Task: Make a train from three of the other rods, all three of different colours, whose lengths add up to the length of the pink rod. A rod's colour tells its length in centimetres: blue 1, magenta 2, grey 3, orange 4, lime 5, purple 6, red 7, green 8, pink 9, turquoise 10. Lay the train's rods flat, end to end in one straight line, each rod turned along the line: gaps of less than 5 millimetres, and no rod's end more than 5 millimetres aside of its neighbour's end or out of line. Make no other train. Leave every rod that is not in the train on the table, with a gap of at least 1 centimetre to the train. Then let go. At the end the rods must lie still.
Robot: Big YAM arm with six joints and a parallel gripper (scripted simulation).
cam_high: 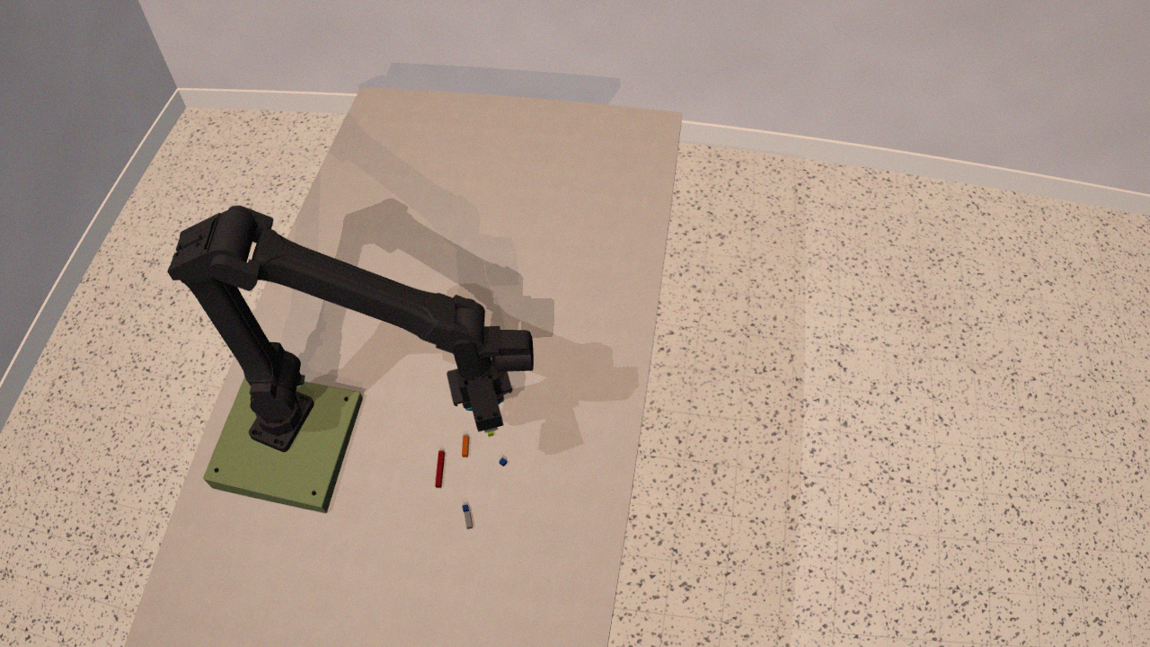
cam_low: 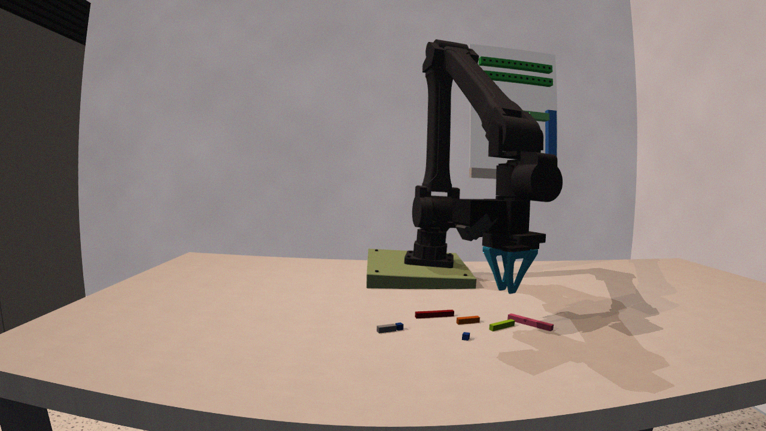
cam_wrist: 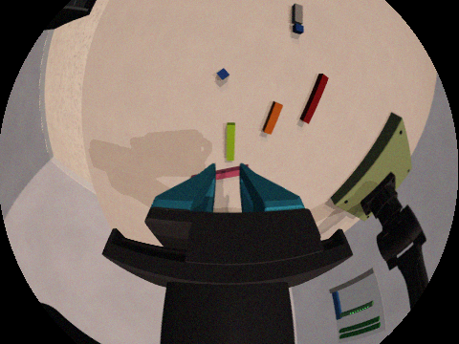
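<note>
My gripper (cam_low: 508, 289) hangs above the table with its teal fingers narrowly open and nothing between them. Through the gap in the wrist view (cam_wrist: 229, 187) I see the pink rod (cam_wrist: 228, 175) lying on the table below. The pink rod (cam_low: 530, 321) lies flat, its end near the lime rod (cam_low: 501, 324). Left of them lie the orange rod (cam_low: 467, 319) and the red rod (cam_low: 434, 313). A loose blue cube (cam_low: 465, 336) sits in front. The grey rod (cam_low: 385, 328) lies apart at the left with a second blue cube (cam_low: 398, 325) at its end.
The arm's green base plate (cam_high: 281, 450) stands on the table's left side, close behind the rods. A panel with green and blue bars (cam_low: 514, 107) hangs behind the arm. The table's right edge (cam_high: 643, 418) is beyond the rods.
</note>
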